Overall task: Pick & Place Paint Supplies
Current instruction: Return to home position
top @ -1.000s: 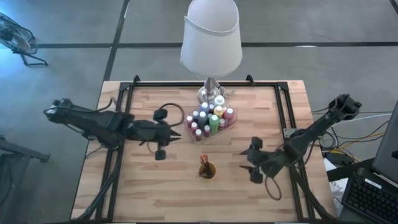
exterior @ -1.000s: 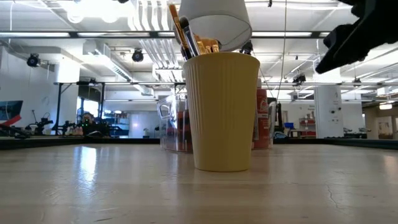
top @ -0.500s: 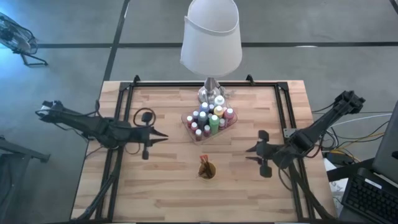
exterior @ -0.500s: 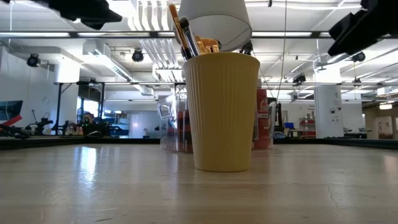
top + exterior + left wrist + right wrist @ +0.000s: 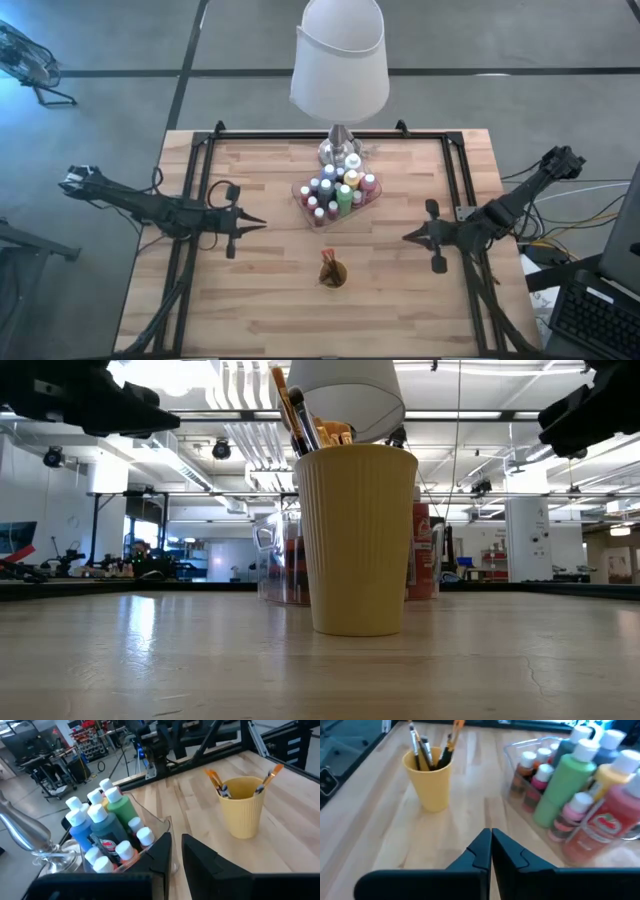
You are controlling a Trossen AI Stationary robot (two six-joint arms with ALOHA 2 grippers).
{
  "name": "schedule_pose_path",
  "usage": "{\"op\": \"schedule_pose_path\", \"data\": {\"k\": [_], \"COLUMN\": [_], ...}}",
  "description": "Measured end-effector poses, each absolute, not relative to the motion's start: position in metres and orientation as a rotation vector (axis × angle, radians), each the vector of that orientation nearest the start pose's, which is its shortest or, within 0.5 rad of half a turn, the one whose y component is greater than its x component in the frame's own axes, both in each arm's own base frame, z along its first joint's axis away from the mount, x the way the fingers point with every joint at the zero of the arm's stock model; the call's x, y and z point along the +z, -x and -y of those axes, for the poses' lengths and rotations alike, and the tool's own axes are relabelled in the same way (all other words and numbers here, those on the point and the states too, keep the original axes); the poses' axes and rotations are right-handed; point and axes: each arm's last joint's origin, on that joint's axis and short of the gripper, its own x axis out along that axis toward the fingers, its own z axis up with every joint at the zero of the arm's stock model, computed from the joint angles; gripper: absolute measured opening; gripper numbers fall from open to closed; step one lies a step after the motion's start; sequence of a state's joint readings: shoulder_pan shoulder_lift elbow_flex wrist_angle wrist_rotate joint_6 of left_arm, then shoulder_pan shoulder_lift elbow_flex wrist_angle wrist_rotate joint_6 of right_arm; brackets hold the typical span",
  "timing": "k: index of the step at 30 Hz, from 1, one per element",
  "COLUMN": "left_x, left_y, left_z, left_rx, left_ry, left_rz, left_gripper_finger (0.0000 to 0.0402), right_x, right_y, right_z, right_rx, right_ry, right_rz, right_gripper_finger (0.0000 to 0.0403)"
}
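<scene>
Both hands, left (image 5: 262, 224) nearly pressed together and right (image 5: 407, 237) fully so, hold nothing (bottles (image 5: 338, 192) trayed, brushes (image 5: 328, 262) cupped), so a careless sweep might topple the cup (image 5: 333, 273).

Counter (image 5: 250, 310): lamp (image 5: 340, 60) at middle of far edge. Tray (image 5: 303, 196) directly in front of lamp base, touching or nearly so; paint bottles (image 5: 338, 190) stand upright inside it. Cup (image 5: 333, 273) nearer the front edge, apart from tray, brushes (image 5: 328, 260) standing in it. Left end effector (image 5: 258, 224) left of tray; right end effector (image 5: 410, 236) right of cup; both clear of the items.
</scene>
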State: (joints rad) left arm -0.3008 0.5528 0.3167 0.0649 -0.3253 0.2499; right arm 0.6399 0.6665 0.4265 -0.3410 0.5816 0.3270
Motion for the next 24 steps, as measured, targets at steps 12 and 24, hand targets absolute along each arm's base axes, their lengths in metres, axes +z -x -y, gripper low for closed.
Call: {"op": "schedule_pose_path", "data": {"k": [12,24], "left_x": [0.213,0.19], "left_y": [-0.136,-0.125], "left_z": [0.026,0.012], "left_rx": [-0.074,-0.031], "left_ry": [-0.3,-0.271], "left_rz": [-0.101,-0.091], "left_gripper_finger": [0.0048,0.0048], "right_x": [0.2,0.188], "right_y": [-0.126,-0.119], "right_z": [-0.039,-0.014], "right_rx": [-0.001,-0.037], "right_ry": [-0.013,0.015], "right_rz": [-0.395,-0.35], "right_gripper_finger": [0.0008,0.0008]}}
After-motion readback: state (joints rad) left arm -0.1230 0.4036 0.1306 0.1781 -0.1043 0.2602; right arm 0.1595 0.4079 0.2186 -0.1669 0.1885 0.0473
